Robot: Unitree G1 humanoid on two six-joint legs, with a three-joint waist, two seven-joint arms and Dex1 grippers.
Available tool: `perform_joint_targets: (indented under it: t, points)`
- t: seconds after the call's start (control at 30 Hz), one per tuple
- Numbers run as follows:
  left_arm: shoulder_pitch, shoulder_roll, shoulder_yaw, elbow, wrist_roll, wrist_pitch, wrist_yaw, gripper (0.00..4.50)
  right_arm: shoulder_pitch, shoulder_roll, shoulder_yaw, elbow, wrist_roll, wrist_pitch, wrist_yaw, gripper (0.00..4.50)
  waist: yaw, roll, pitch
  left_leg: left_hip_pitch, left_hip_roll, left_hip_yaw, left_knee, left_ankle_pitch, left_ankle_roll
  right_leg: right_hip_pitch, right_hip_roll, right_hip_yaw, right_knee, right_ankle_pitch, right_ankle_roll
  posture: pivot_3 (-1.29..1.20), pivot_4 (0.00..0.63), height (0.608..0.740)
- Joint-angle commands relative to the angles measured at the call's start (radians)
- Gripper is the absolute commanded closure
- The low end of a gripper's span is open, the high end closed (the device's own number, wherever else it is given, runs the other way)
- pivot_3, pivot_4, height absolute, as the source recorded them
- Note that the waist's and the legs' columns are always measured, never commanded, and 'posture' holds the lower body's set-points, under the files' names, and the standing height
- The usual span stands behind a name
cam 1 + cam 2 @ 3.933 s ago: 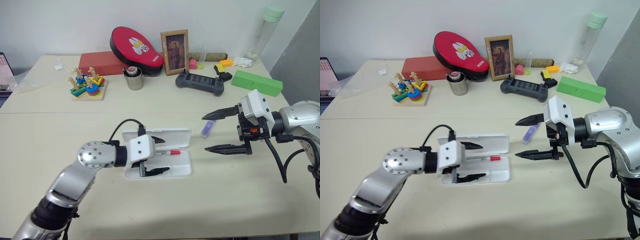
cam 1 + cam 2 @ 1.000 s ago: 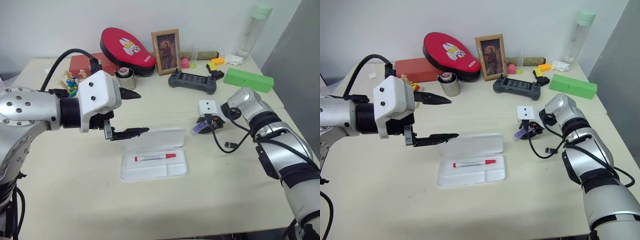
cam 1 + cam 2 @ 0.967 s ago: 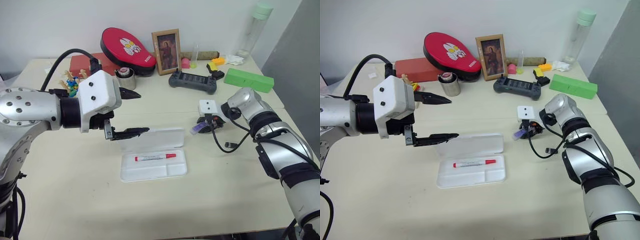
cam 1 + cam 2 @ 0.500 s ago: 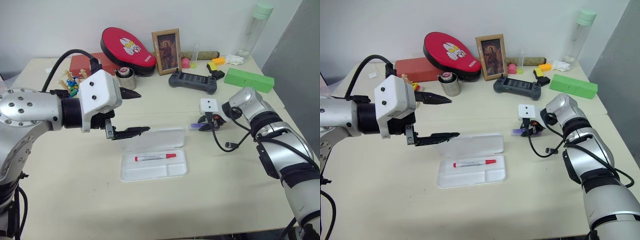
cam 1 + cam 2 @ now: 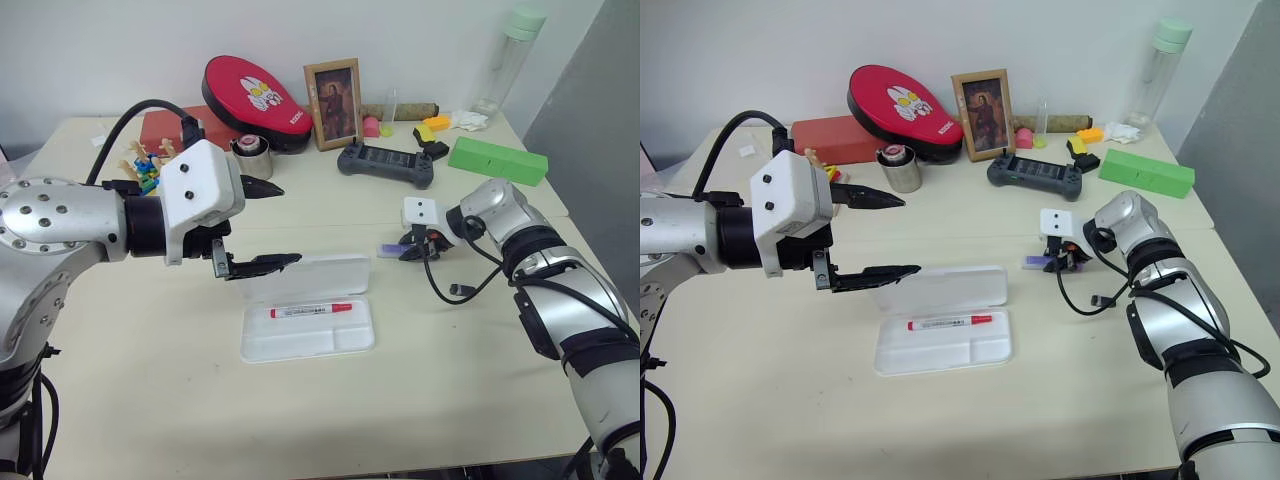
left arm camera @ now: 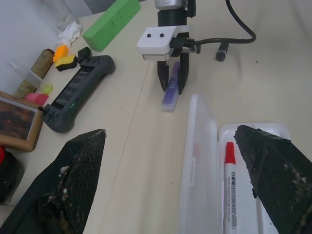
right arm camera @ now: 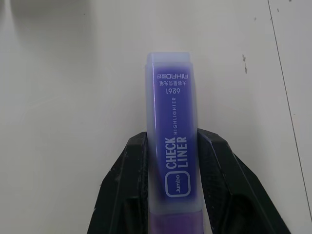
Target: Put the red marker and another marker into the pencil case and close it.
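On the desk [image 5: 150, 400], our right pincer [image 7: 174, 161] clamps the purple marker [image 7: 174, 141] — left pincer [image 5: 268, 225] spread wide above the pencil case [image 5: 310, 340].

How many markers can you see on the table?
2. The red marker lies inside the open pencil case. The purple marker is on the table between the right gripper fingers. Others may be hidden in the clutter.

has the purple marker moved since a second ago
Yes. The purple marker, between the right gripper fingers, has swung round on the table, pointing toward the pencil case.
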Motion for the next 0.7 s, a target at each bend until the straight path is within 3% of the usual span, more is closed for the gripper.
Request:
perform_joint_targets:
  t: [0.03,0.43,0.7]
  points:
    - [-0.011,0.002,0.015,-0.010,0.005,-0.007,0.011,0.00,0.010,-0.013,-0.010,-0.002,-0.005,-0.006,-0.015,3.45,0.000,0.000,0.000,0.000,0.000,0.000,0.000,0.000,0.000,0.000,0.000,0.000,0.000,0.000,0.000,0.00,0.150,0.740]
    - [0.030,0.015,0.093,-0.021,-0.046,0.041,0.024,0.00,-0.045,-0.034,-0.100,-0.071,0.097,-0.061,0.084,3.45,0.000,0.000,0.000,0.000,0.000,0.000,-0.001,0.000,0.000,-0.001,0.000,0.000,0.000,0.000,0.000,0.00,0.150,0.740]
    - [0.185,0.064,0.313,-0.083,-0.190,0.162,-0.011,0.00,-0.053,-0.069,-0.166,-0.281,0.232,-0.024,0.278,3.45,-0.003,0.002,0.002,-0.001,0.000,0.001,-0.001,0.000,0.000,-0.001,0.000,0.001,-0.002,0.000,0.000,0.00,0.150,0.740]
